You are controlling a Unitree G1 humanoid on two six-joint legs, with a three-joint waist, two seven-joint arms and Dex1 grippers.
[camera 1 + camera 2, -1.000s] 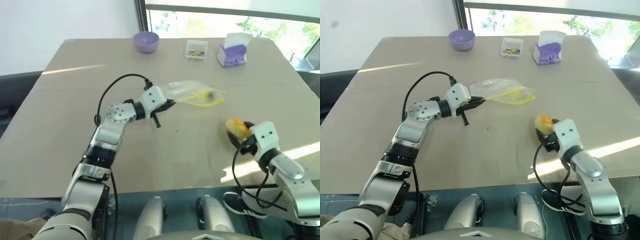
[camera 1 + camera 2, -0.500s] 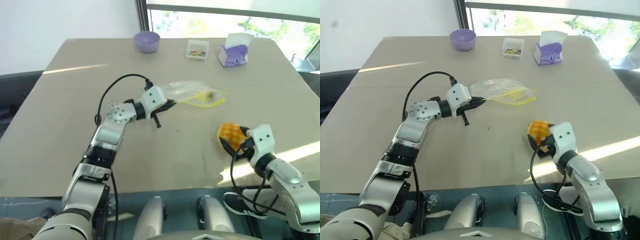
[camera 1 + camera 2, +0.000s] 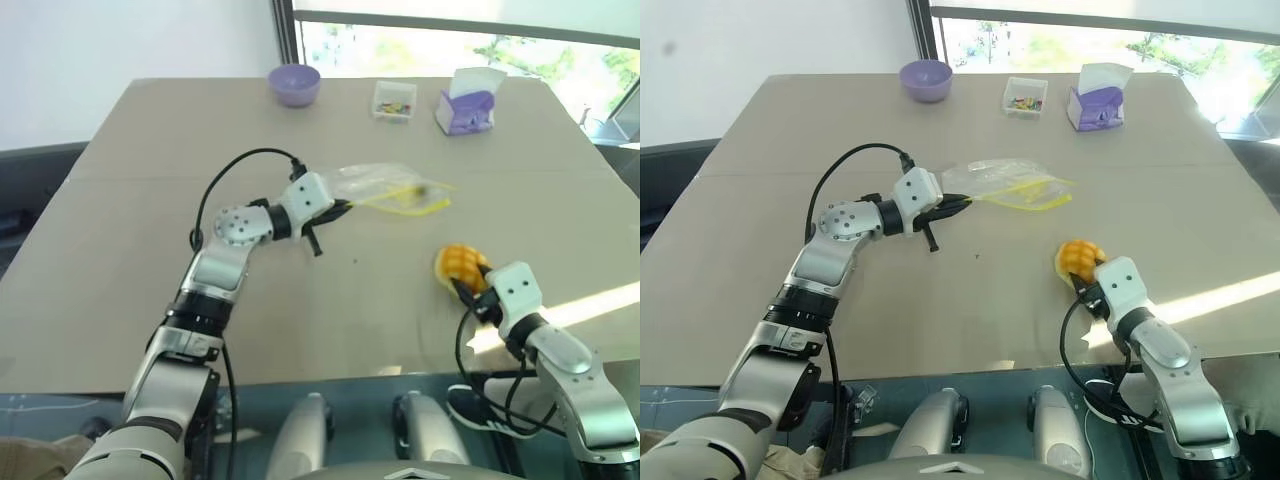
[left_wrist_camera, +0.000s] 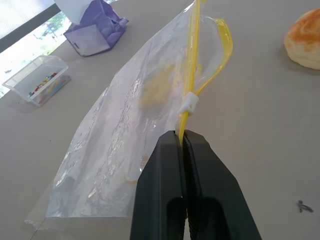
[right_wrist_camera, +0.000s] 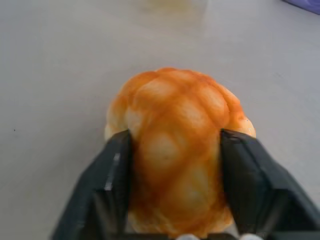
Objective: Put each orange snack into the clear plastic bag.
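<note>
One orange snack (image 5: 175,155) sits clamped between the right hand's (image 5: 176,200) fingers

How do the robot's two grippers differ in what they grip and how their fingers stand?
The left gripper pinches the thin yellow strip at the bag mouth, fingers pressed almost together; the right gripper straddles the round orange snack, fingers set wide on its two sides. The left reaches toward the table's middle; the right sits farther to the right. Both have black fingers and both hold something.
</note>
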